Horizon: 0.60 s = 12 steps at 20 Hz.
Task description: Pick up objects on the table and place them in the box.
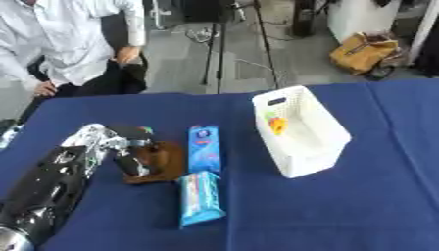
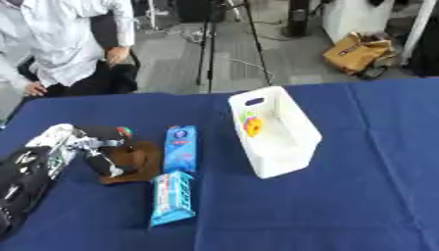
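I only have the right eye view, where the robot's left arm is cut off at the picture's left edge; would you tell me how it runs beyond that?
Observer: The left eye view shows more of the left arm. It lies along the table down to a silver joint in the lower left corner, and its robot hand is at the brown thing.
Operator: Thank you. Is anything beside it at the table's left edge?
Observer: Yes, a small silvery thing shows there, about level with the blue carton. I cannot make out what it is.
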{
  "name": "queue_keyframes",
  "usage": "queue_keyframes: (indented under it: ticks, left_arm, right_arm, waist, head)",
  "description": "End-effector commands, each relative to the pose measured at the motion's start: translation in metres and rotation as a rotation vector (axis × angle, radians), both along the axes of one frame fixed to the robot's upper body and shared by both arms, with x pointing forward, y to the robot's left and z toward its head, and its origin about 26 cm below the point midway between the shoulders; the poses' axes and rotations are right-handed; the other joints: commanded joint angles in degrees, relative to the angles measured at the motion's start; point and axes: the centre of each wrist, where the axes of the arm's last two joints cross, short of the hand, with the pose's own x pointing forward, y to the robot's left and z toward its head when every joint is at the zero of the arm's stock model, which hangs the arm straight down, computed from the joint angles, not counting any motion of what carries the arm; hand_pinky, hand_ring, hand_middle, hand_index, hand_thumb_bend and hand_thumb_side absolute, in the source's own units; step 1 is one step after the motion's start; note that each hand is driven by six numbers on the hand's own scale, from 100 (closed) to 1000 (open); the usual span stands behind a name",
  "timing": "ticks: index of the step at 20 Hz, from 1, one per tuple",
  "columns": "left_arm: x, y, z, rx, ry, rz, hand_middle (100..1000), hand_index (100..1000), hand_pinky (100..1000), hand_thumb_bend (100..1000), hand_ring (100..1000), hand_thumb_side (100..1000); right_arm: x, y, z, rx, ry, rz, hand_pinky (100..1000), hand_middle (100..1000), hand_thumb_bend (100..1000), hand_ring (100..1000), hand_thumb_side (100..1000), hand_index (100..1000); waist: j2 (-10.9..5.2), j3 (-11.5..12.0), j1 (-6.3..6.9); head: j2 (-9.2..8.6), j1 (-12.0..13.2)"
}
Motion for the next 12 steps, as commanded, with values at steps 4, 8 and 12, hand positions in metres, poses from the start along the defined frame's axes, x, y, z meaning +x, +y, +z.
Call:
queue_keyframes:
  ticks: [4, 8, 12]
  left_arm:
    - [0.002, 0.004, 0.010, 0.010, 0.003, 0.026, 351, 495, 100, 100, 280, 328]
    - [0.003, 0.002, 0.016, 0.004, 0.007, 0.031, 331, 469, 100, 100, 255, 342]
    - [0.004, 0.000, 0.022, 0.001, 0.014, 0.034, 325, 458, 100, 100, 248, 341]
  right_arm:
    - [-0.003, -0.001, 0.007, -0.009, -0.016, -0.004, 797, 764, 100, 800, 813, 659]
    - [-0.003, -0.001, 0.007, -0.009, -0.014, -0.007, 797, 763, 100, 800, 812, 658]
    - [-0.003, -0.001, 0.006, -0.009, -0.011, -0.009, 797, 763, 100, 800, 811, 658]
  waist:
    - [-1.14, 0.2, -0.31]
    - [-1.33, 0.4, -0.25]
    - [-1.47, 0.4, -0.11]
  head:
    - [-0.17, 0.2]
    - [-0.09, 0.2]
    - [0.01, 0.2]
